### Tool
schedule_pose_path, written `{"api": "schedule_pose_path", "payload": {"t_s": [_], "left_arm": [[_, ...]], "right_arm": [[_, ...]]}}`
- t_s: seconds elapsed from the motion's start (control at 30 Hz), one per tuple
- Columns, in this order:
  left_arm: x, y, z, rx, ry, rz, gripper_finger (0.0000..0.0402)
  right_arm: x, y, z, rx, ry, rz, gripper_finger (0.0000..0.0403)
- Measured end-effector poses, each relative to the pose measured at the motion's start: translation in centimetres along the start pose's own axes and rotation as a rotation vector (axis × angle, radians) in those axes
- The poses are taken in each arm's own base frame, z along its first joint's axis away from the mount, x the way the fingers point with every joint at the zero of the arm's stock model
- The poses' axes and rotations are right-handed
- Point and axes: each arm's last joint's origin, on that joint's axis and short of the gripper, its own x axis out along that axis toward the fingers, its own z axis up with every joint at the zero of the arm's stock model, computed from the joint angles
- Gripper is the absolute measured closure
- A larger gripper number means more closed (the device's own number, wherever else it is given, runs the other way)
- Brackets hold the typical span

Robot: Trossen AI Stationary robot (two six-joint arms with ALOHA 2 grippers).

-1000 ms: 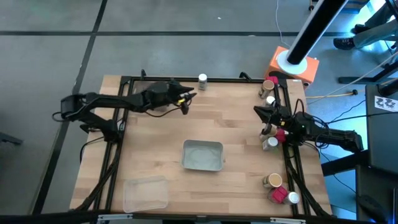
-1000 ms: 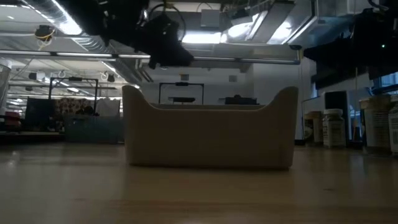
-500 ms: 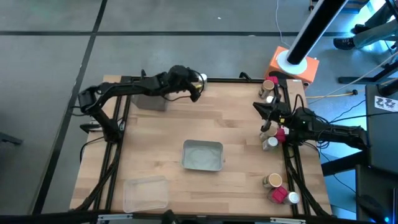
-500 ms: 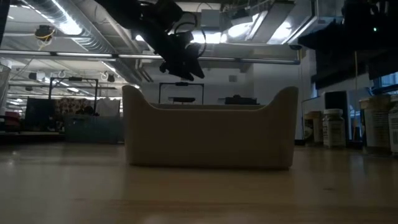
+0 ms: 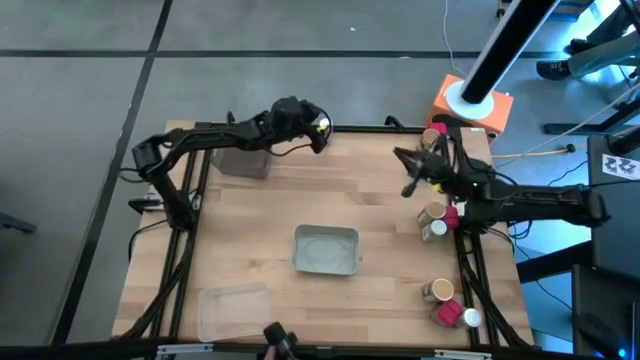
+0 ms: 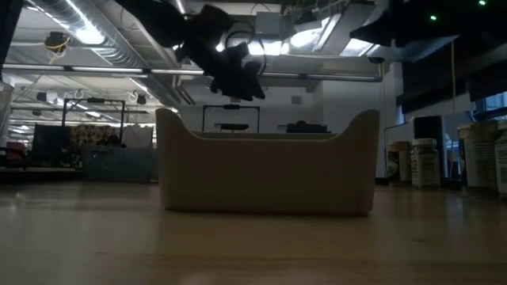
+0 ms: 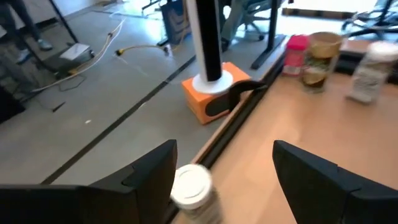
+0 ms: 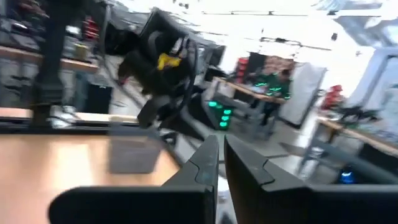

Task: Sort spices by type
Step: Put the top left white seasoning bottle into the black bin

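Note:
A white-capped spice jar stands on its base at the table's far edge. My left gripper hovers open just above it, with the cap nearer one finger. My right gripper is shut and empty, raised over the far right of the table. It points toward the left arm. More spices stand along the right edge: a tan-lidded jar, a white-capped jar and a red one. Others stand near the front right corner.
A grey tray sits at mid-table, a clear tray at the near left, and a grey box under the left arm. An orange base with a pole stands beyond the far right corner. The bare wood between the trays is free.
My left gripper has gone toward the far edge and to the right, up to the white-capped jar. My right gripper has risen, rolled and swung toward the far edge, away from the jars at the right edge.

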Motion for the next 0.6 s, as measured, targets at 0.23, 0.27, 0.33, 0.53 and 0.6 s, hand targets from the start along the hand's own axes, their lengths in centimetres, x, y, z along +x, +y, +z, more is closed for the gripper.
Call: {"api": "schedule_pose_path", "payload": {"t_s": [0.23, 0.27, 0.33, 0.53, 0.6], "left_arm": [[2.1, 1.8, -0.8, -0.049, 0.045, 0.042, 0.0149], [2.3, 1.9, -0.7, -0.052, 0.049, 0.041, 0.0149], [2.7, 2.0, -0.5, -0.055, 0.061, 0.040, 0.0149], [3.9, 1.8, 0.2, -0.048, 0.140, 0.009, 0.0149], [4.4, 1.8, 0.5, -0.030, 0.175, 0.003, 0.0149]], "right_arm": [[2.7, 0.4, 1.4, -0.124, 0.061, -0.061, 0.0375], [3.1, 0.5, 1.5, -0.140, 0.068, -0.066, 0.0375], [3.7, 0.7, 1.6, -0.172, 0.091, -0.073, 0.0375], [5.0, 0.9, 1.4, -0.231, 0.132, -0.091, 0.0375], [5.1, 0.7, 1.0, -0.241, 0.160, -0.095, 0.0375]]}}
